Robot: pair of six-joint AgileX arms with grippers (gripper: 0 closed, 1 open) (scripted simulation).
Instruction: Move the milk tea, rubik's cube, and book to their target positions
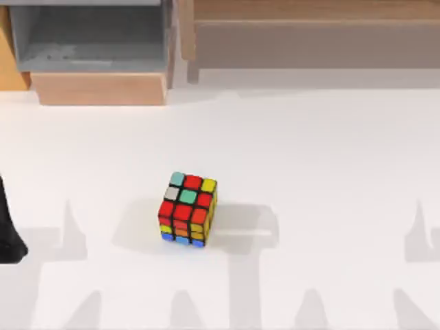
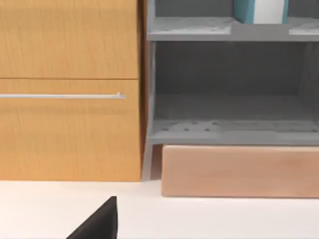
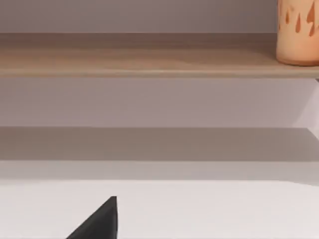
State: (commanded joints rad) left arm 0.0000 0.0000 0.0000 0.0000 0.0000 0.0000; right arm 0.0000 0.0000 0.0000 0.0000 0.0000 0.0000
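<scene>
The rubik's cube (image 1: 187, 208) stands alone on the white table, slightly left of centre, its top mostly red with teal, white and yellow stickers. The book (image 2: 260, 11), teal with a white face, stands upright on the upper grey shelf of the cabinet. The milk tea (image 3: 298, 31), an orange cup with darker streaks, rests on the wooden shelf. My left arm (image 1: 8, 230) is parked at the table's left edge, far from the cube. A dark part of the left gripper (image 2: 99, 225) and of the right gripper (image 3: 99, 224) shows low in each wrist view.
A wooden cabinet (image 2: 70, 124) with a drawer handle stands at the back left, next to grey shelves (image 1: 89, 41) on a wooden plinth (image 1: 103, 88). A long wooden shelf (image 1: 309, 27) runs along the back right.
</scene>
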